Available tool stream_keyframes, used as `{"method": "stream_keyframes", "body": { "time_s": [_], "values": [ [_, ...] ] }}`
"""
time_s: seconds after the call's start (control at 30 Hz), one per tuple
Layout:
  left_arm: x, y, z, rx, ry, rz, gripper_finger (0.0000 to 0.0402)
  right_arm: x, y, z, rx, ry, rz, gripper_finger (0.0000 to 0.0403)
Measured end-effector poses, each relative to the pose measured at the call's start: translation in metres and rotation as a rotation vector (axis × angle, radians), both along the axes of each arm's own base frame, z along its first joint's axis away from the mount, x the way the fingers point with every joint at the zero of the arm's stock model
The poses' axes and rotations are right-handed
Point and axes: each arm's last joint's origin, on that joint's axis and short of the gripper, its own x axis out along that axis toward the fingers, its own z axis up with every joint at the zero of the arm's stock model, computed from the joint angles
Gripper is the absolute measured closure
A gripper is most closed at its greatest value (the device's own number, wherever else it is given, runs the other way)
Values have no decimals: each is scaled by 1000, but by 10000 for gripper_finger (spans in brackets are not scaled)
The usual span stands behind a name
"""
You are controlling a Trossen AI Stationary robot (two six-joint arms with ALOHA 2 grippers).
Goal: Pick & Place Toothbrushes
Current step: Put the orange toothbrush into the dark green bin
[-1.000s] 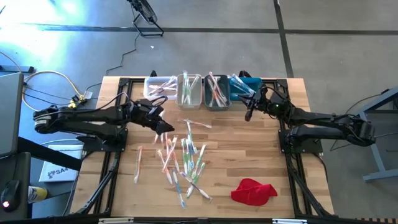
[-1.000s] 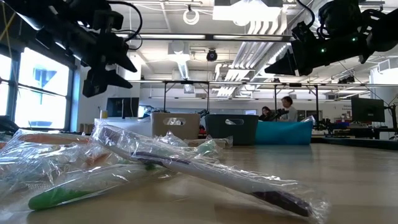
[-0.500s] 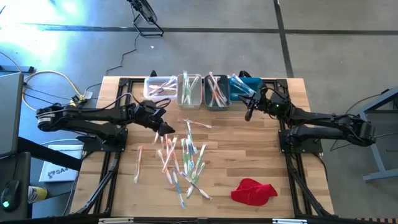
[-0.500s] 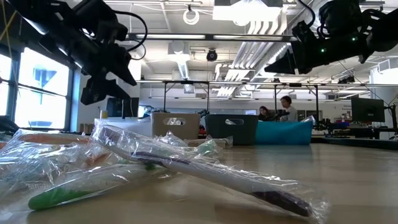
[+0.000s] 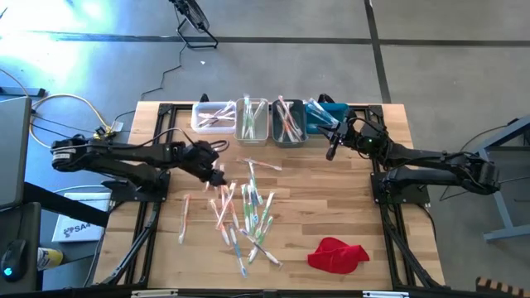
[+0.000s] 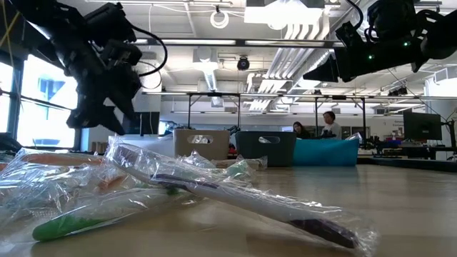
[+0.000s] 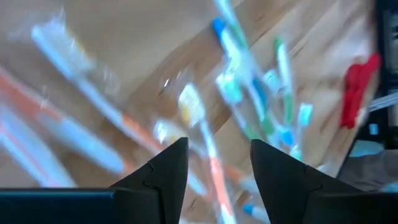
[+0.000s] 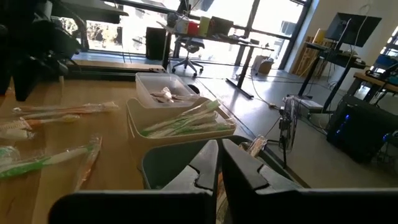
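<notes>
— Our left gripper hangs with its fingers spread apart and nothing between them, just above the left edge of the toothbrushes scattered on the table.

— We see it the same way: from its wrist, orange, green and blue handles in clear wrappers lie right below the open jaws, blurred.

— And our right gripper?

— Its fingers are pressed together, empty, and it waits above the table just near of the blue bin at the far right of the row.

— So the heap lies mid-table, between our two arms, with the red cloth to its near right.

— Yes, and more toothbrushes already lie in the white bin, the beige bin and the grey bin along the far edge.
</notes>
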Motion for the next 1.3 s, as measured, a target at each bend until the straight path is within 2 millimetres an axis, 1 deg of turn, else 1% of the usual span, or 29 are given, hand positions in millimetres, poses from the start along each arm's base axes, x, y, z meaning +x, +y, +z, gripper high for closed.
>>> {"method": "stream_keyframes", "body": {
  "time_s": [0.13, 0.27, 0.37, 0.63, 1.03, 1.2, 1.3],
  "values": [
    [1, -13, -7, -22, 74, 2, 231, 0, 0, 0, 1, 0, 0, 391],
    [7, -24, -10, -23, 71, -45, 231, 0, 0, 0, 2, 0, 0, 391],
    [8, -28, -14, -40, 93, -47, 231, 0, 0, 0, 3, -1, 0, 391],
    [11, -29, -21, -70, 142, -43, 231, 0, 0, 0, 4, -1, 0, 391],
    [11, -29, -21, -94, 142, -50, 231, 0, 0, 0, 4, 0, 0, 391],
    [15, -29, -18, -87, 81, -59, 231, 0, 0, 0, 4, -1, 0, 391],
    [17, -33, -16, -84, 61, -77, 231, 0, 0, 0, 4, -1, 0, 391]
  ]
}}
